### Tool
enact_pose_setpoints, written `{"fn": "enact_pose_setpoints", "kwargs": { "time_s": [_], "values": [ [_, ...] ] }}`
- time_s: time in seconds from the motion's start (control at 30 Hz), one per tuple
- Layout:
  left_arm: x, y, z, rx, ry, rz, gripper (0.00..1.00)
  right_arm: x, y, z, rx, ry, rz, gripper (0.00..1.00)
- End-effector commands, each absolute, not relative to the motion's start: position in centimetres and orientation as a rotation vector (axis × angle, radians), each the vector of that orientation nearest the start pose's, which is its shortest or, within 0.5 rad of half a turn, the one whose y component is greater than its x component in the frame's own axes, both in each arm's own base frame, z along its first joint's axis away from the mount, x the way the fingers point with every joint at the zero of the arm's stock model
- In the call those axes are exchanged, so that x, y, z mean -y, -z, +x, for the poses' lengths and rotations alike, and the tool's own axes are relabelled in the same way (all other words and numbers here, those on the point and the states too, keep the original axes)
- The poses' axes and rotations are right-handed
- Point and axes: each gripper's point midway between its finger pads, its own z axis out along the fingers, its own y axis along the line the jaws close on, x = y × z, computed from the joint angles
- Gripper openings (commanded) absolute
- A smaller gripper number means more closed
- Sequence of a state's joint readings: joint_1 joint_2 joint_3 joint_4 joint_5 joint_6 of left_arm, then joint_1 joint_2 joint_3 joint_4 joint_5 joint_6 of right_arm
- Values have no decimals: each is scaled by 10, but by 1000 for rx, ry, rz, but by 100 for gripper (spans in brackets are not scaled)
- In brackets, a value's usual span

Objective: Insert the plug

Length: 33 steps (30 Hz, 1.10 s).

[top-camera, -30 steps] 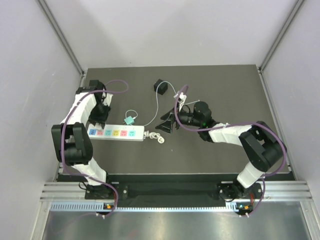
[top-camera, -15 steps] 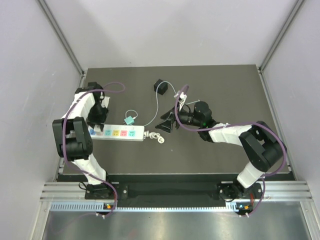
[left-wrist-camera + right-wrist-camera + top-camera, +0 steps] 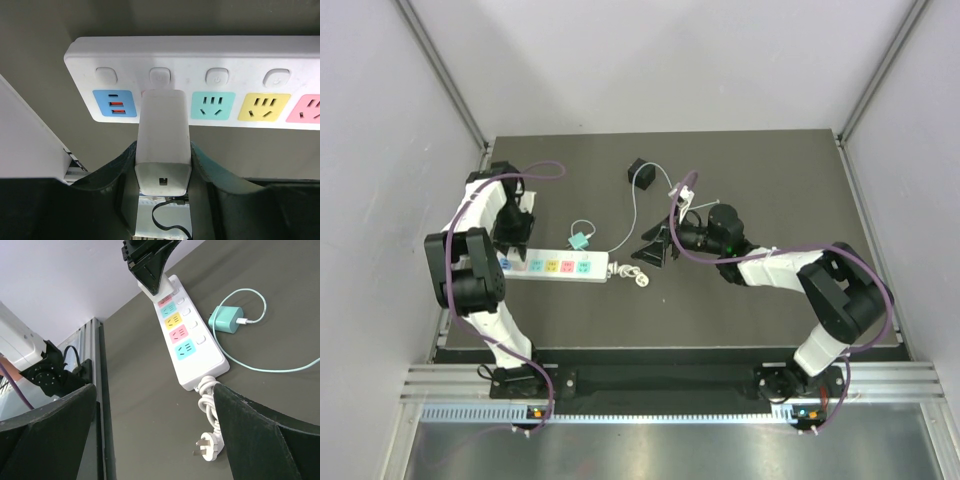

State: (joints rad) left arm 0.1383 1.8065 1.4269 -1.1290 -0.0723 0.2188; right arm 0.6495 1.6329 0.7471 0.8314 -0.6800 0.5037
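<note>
The left tool (image 3: 515,232) is closed on a white adapter (image 3: 164,125), 1 finger (image 3: 122,172) on each flank of the block. The adapter's far end sits against the face of the power strip (image 3: 552,266), over the red socket between the blue USB panel (image 3: 115,103) and the teal socket (image 3: 213,105). How deep its pins go cannot be told. In the left wrist view, a small port shows in the adapter's near end, between the fingers.

The black plug (image 3: 640,172) lies on the far part of the tabletop (image 3: 770,180), well apart from the strip and touched by neither tool. A thin pale wire (image 3: 634,212) curves toward the near side and runs on past the strip's right end to a teal adapter.

The right tool (image 3: 655,250) hovers just beyond that right end with its 2 fingers spread wide and nothing between them. Its wrist camera looks along the strip toward the left tool.

The teal adapter (image 3: 578,241) with its looped cable (image 3: 260,300) lies just behind the strip. A short coiled white cord (image 3: 632,272) with a 3-pin plug trails from the strip's right end.
</note>
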Motion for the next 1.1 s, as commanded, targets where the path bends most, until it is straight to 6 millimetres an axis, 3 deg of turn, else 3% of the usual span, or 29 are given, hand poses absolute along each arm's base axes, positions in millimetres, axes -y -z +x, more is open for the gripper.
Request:
{"fn": "enact_pose_setpoints", "kwargs": {
  "time_s": [0.0, 0.1, 0.37, 0.7, 0.83, 1.07],
  "values": [
    [-70, -107, 313, -2999, -173, 98, 0, -364, -187, 273, -1618, -1413, -711, 100],
    [-72, -117, 314, -2964, -192, 100, 0, -365, -185, 273, -1624, -1417, -710, 100],
    [-67, -110, 314, -2979, -159, 111, 0, -368, -183, 272, -1633, -1436, -716, 100],
    [-63, -92, 316, -3025, -104, 116, 0, -367, -186, 271, -1623, -1427, -727, 100],
    [-72, -81, 305, -3079, -179, 126, 0, -367, -187, 269, -1616, -1431, -739, 100],
    [-63, -83, 320, -2962, -96, 176, 0, -367, -190, 266, -1601, -1446, -752, 100]
  ]
}}
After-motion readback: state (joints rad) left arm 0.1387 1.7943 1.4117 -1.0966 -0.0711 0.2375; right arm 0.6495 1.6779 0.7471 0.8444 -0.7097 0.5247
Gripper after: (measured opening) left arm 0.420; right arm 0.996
